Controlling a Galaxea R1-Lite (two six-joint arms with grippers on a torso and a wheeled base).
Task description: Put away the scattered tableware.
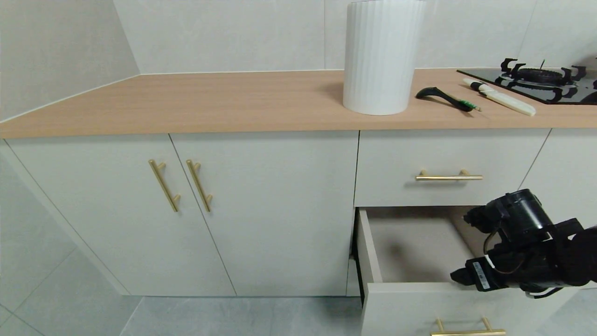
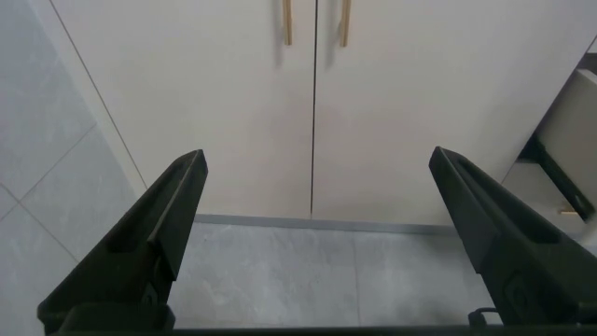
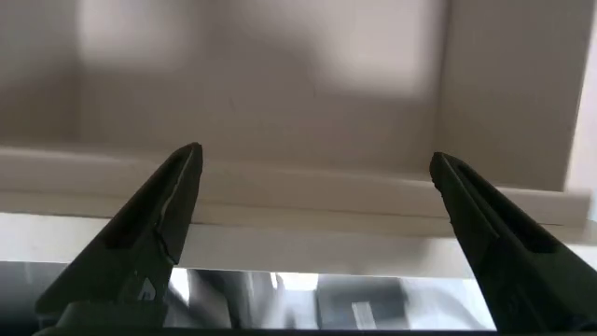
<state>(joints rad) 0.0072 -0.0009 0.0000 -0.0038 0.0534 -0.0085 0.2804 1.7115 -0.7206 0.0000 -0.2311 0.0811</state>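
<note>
At the open drawer right end effector gapes wide; left end effector likewise, facing cabinet doors.

Black peeler, cream knife flat on countertop, near each other, apart; lower drawer open.

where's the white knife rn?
Head view, right side: the white knife lies on the countertop, between the black-handled tool and the hob.
</note>
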